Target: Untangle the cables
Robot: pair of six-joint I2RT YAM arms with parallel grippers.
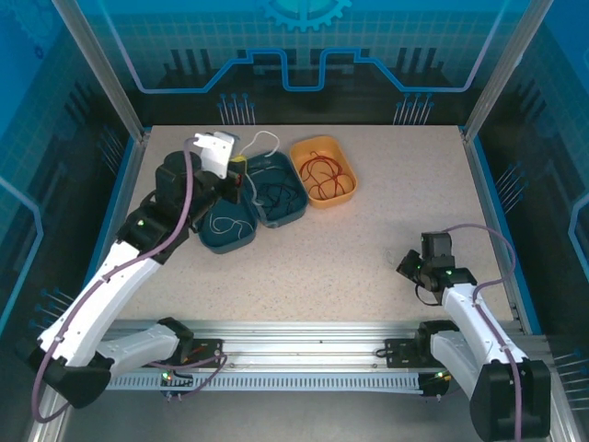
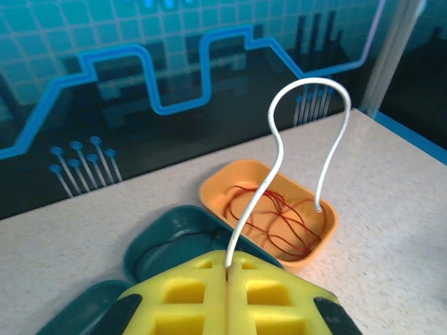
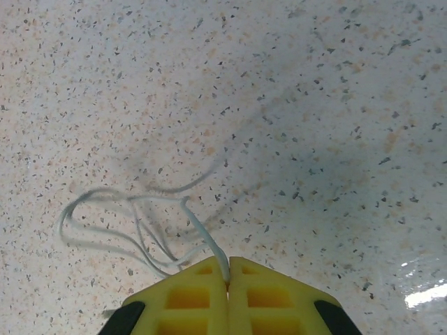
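Left pincer clamps a white cable arching upward over an orange tray; right pincer pinches pale loops flat on the speckled surface.

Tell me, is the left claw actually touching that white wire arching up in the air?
Touching. The left wrist view shows the white wire pinched tight in the shut left gripper, with no gap.
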